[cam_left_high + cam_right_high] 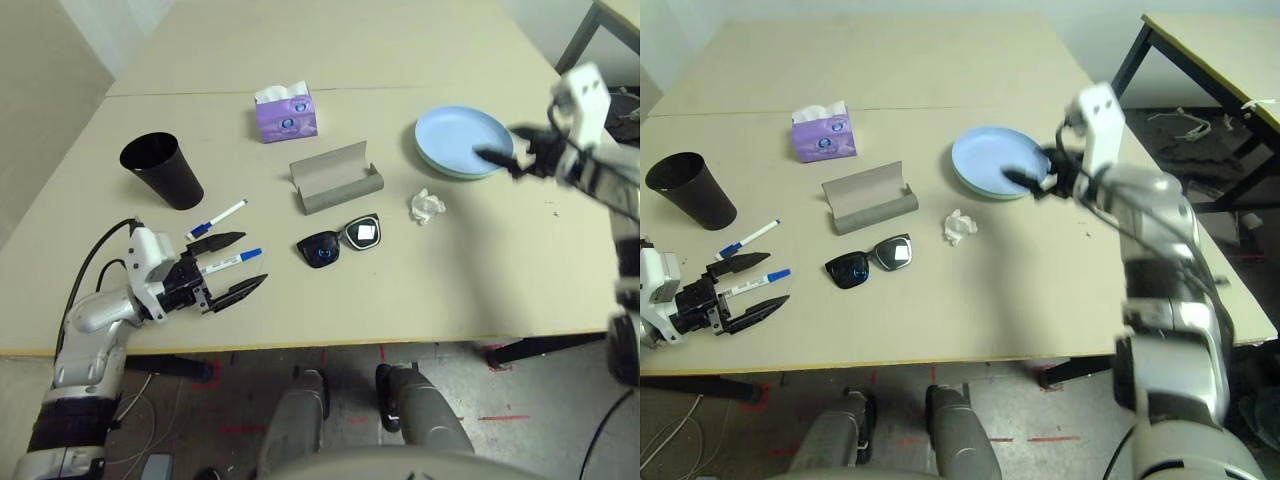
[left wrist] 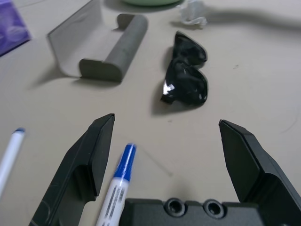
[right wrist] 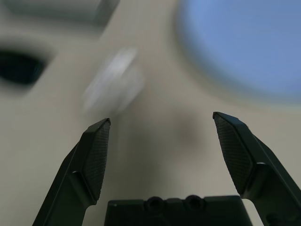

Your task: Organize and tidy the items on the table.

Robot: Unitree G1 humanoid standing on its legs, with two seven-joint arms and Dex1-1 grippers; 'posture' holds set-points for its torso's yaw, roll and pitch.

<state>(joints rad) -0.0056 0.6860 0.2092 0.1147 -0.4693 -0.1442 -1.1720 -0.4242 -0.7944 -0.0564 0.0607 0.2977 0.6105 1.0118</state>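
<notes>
A: Pale beige table (image 1: 330, 40), seam near the top of the frame. Why is the light-blue plate (image 1: 455, 138) at upper right sitting on the light-green plate (image 1: 440, 170)?

B: Stacked, I'd judge, so they take one spot. The right end effector (image 1: 495, 160) hangs over the stack's edge, fingers apart, gripping nothing.

A: The rest?

B: Paper wad (image 1: 427, 206) just below the plates; sunglasses (image 1: 340, 241) at centre beside the open glasses case (image 1: 335, 180). At lower left one marker (image 1: 229, 260) lies between the left end effector's (image 1: 242, 263) spread fingers, unclamped; the other marker (image 1: 217, 219) lies near the black cup (image 1: 162, 170). Tissue box (image 1: 286, 112) above the case
</notes>
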